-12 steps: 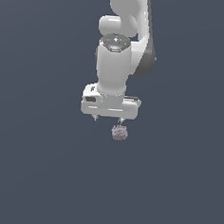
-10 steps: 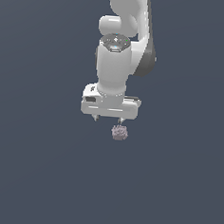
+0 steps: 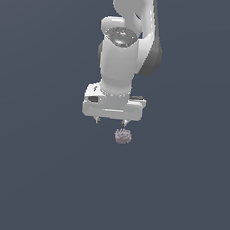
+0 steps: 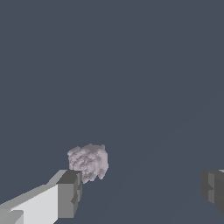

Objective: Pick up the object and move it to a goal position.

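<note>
The white arm (image 3: 122, 54) hangs down over a plain dark grey floor (image 3: 34, 169). Its gripper (image 3: 110, 122) is spread wide, holding nothing. The lump (image 3: 122, 135) (knobbly, greyish-mauve) lies just below the fingertips; in the wrist view it sits beside one finger (image 4: 69, 192), off-centre between the two.
</note>
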Controlling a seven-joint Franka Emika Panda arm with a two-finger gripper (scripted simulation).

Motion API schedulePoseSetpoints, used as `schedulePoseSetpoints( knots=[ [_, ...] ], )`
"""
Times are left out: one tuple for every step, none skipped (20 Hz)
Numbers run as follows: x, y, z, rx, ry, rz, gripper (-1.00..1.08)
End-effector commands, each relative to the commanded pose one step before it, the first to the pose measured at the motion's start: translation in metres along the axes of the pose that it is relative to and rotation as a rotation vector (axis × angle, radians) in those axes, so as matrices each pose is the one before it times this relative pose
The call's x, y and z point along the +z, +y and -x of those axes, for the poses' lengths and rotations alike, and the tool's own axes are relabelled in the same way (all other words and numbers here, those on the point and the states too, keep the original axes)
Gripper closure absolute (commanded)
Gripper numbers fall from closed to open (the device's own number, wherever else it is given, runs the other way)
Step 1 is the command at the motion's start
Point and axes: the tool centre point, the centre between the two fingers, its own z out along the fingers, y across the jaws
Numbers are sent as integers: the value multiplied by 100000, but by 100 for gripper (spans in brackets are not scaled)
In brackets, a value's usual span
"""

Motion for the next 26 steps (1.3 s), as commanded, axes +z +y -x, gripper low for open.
schedulePoseSetpoints(
  knots=[
    [-140, 46, -74, -638, 140, 303, -92],
    [32, 0, 17, 121, -38, -54, -92],
    [44, -19, 22, 245, -49, -67, -92],
    [47, -21, 20, 369, -50, -64, -92],
    [47, -30, 18, 480, -48, -56, -92],
    [51, -36, 18, 602, -49, -53, -92],
    [57, -47, 19, 720, -53, -54, -92],
    [65, -52, 22, 853, -62, -60, -92],
    [78, -60, 27, 988, -75, -72, -92],
    [93, -69, 35, 1130, -92, -89, -92],
    [108, -76, 42, 1272, -109, -104, -92],
    [121, -83, 49, 1408, -124, -115, -92],
    [132, -88, 54, 1540, -136, -120, -92],
    [141, -94, 59, 1669, -146, -123, -92],
    [150, -101, 65, 1797, -157, -125, -92],
    [161, -106, 72, 1932, -170, -130, -92],
    [173, -110, 79, 2072, -185, -133, -92],
    [184, -115, 87, 2206, -199, -135, -92],
    [195, -118, 95, 2344, -212, -134, -92],
    [205, -121, 104, 2481, -225, -132, -92],
    [216, -123, 112, 2619, -239, -129, -92],
    [222, -122, 119, 2701, -247, -122, -92],
    [222, -117, 122, 2703, -247, -111, -92],
    [221, -111, 125, 2707, -246, -100, -92],
    [220, -106, 128, 2708, -245, -89, -92],
    [219, -101, 130, 2709, -244, -78, -92]
  ],
)
